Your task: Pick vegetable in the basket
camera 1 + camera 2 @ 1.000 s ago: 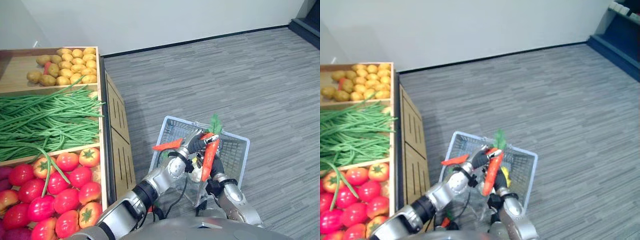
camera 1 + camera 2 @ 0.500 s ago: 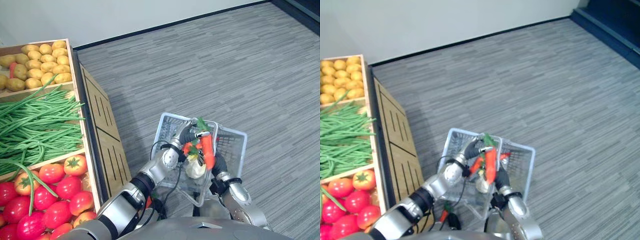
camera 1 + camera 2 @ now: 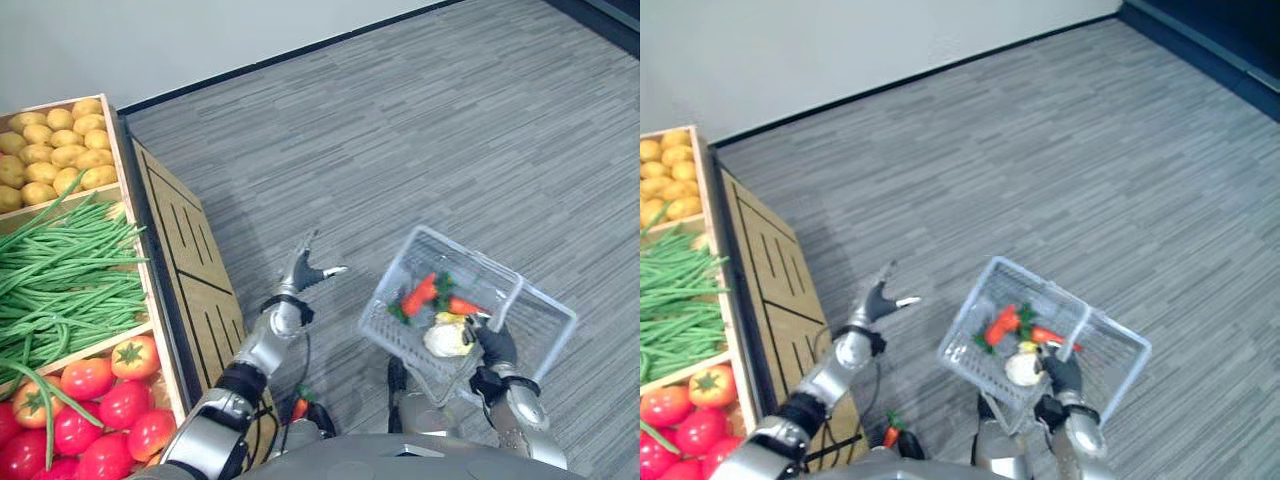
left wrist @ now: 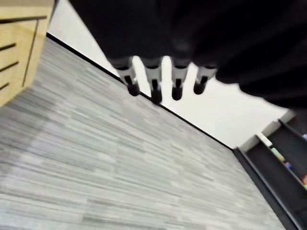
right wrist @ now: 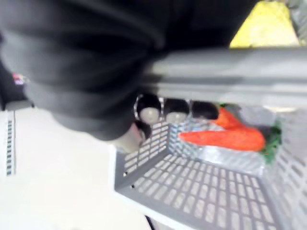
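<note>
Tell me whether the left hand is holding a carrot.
No, the left hand is open and empty; carrots lie in the basket.

Cropped or unclear
Cut off at the edge: tomatoes, beans, potatoes. Too small to identify: pale vegetable in the basket, beside the right hand.

The pale grey plastic basket has walls with rows of oblong slots. In it lie orange carrots with dark green tops and a cream-and-yellow rounded vegetable. The floor is grey carpet in narrow streaked bands, under an off-white wall. The light wooden counter has dark line markings on its side. It carries yellow-brown potatoes, bright green beans and red tomatoes with green stalks. The left hand has silver fingers tipped dark. The right hand is black.
</note>
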`<state>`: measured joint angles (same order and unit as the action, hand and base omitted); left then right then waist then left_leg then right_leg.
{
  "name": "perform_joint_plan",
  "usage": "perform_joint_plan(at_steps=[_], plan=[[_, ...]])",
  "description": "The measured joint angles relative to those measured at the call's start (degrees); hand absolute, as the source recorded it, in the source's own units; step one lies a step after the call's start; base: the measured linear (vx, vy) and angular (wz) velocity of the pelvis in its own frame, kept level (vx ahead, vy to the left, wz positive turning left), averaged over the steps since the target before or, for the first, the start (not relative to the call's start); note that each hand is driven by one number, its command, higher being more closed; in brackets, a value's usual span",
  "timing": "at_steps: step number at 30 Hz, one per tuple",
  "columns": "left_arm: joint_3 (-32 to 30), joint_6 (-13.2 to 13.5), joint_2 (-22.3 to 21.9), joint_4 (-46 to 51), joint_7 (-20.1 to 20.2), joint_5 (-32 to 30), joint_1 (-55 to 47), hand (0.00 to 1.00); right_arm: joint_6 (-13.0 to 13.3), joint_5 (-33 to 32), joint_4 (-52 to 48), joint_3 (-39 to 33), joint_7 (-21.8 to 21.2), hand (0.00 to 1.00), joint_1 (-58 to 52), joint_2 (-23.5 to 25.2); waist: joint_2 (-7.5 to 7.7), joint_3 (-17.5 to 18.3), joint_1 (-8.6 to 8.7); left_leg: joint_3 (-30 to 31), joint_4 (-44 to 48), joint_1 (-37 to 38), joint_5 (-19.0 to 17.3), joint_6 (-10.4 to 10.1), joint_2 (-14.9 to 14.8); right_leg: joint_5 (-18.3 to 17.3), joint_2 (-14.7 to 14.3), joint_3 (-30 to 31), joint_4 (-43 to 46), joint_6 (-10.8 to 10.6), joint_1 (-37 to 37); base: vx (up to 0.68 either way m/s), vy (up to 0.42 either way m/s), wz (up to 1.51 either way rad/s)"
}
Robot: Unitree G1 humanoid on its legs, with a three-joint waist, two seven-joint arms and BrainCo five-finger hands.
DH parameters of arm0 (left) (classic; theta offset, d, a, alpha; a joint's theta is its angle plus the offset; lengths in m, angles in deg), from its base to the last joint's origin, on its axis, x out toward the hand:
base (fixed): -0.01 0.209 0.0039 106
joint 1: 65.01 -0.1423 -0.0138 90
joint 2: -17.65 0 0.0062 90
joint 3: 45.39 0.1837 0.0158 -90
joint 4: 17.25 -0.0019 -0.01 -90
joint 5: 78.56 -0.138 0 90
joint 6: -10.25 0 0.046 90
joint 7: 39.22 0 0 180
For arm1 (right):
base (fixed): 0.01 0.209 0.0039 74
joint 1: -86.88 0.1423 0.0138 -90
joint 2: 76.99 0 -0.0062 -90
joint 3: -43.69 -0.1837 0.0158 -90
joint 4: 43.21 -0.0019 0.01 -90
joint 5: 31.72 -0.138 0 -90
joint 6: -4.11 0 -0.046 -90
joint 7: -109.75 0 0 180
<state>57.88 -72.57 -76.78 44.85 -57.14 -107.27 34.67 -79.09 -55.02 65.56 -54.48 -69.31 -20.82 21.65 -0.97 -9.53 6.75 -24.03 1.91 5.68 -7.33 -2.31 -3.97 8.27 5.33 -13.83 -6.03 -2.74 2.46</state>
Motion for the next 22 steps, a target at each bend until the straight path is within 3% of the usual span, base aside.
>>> perform_joint_plan(at_steps=[9,12,18,22], plan=[[-8.3,0.0,0.3,1.1,-0.1,0.2,-5.2,0.00,-0.8,4.5,14.9,-7.9,2.6,1.00,1.4,0.6,-0.62,0.4,-0.40,2.5,0.0,0.5,-0.2,0.3,0.8,-0.1,1.0,-2.2,0.0,-0.1,-1.4,-0.04,0.030,0.11],[-10.7,0.0,0.2,-7.3,0.3,1.7,-6.4,0.00,-1.0,4.6,19.0,-10.3,3.3,1.00,2.4,0.6,-0.90,0.5,-0.74,2.5,0.0,1.2,-0.2,0.3,0.7,-0.5,0.9,-2.4,0.0,-0.1,-2.0,-0.04,-0.005,-0.01],[-13.8,-0.8,-1.5,-27.5,5.5,8.7,-10.2,0.00,-1.8,7.7,27.0,-14.0,4.4,1.00,6.4,0.4,-1.10,0.8,-1.41,2.4,0.1,1.6,-0.5,-0.1,0.2,-1.5,0.5,-2.5,0.0,-0.3,-2.2,-0.01,-0.002,0.00],[-13.9,-0.8,-2.3,-31.0,9.4,9.7,-13.3,0.00,-2.6,9.2,30.0,-14.7,4.4,1.00,8.9,0.1,-1.03,1.0,-1.72,2.3,0.1,2.8,-0.7,-0.5,-0.2,-1.4,0.1,-2.4,0.0,-0.1,-3.3,0.01,0.001,0.00]])
